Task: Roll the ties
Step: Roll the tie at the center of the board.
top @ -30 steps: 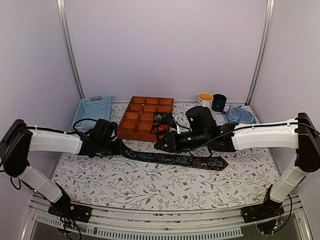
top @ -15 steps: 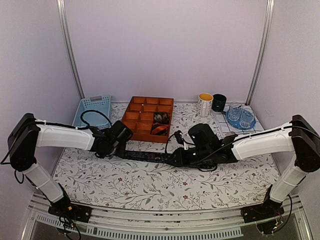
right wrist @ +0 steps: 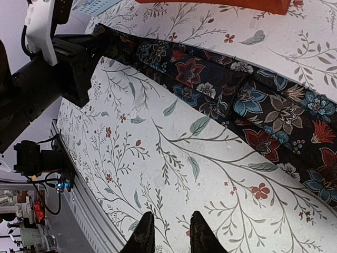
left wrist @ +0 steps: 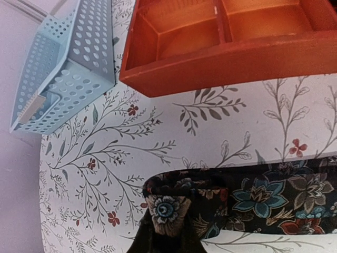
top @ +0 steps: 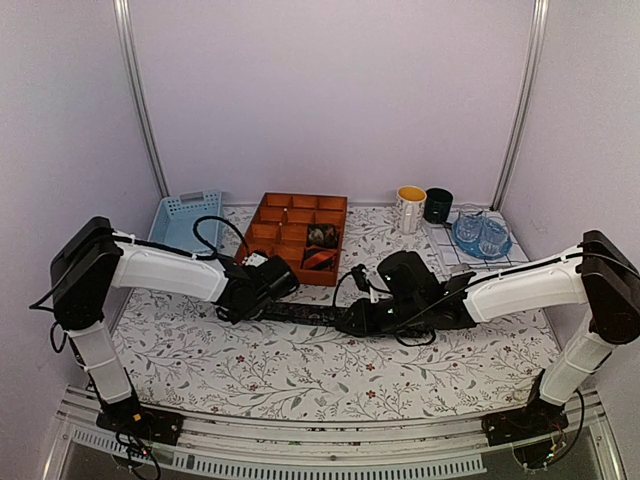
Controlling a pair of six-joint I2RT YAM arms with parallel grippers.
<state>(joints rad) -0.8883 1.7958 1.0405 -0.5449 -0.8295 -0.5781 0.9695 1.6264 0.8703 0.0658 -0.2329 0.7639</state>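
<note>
**tie flat at table centre, left gripper on its 9 o'clock end**

top view, with 12 o'clock pointing away from the arm bases. a dark flowered tie [top: 310, 314] lies flat on the floral table [top: 300, 385], running from 9 to 3 o'clock across the middle. its 9 o'clock end is folded back on itself and rises into the left gripper [top: 272, 293], which is closed on it. the left wrist view shows the fold and the fingertips on either side of it. the tie's 3 o'clock part passes under the right arm and is hidden in the top view. the right gripper [right wrist: 169, 234] sits low over the cloth on the tie's 6 o'clock side. its fingers [right wrist: 143, 237] stand a narrow gap apart with only bare cloth between them, holding nothing and clear of the tie. an orange tray [top: 275, 232] sits just at 12 o'clock of the tie. two rolled ties [top: 320, 237] lie in its 3 o'clock column, a dark one and, at 6 o'clock of it, a red-and-black one. a blue basket [top: 185, 215] stands just beside the tray at 9 o'clock. two mugs [top: 410, 208] stand at 1 o'clock of the tie and a glass dish [top: 480, 235] at 2 o'clock.
</note>
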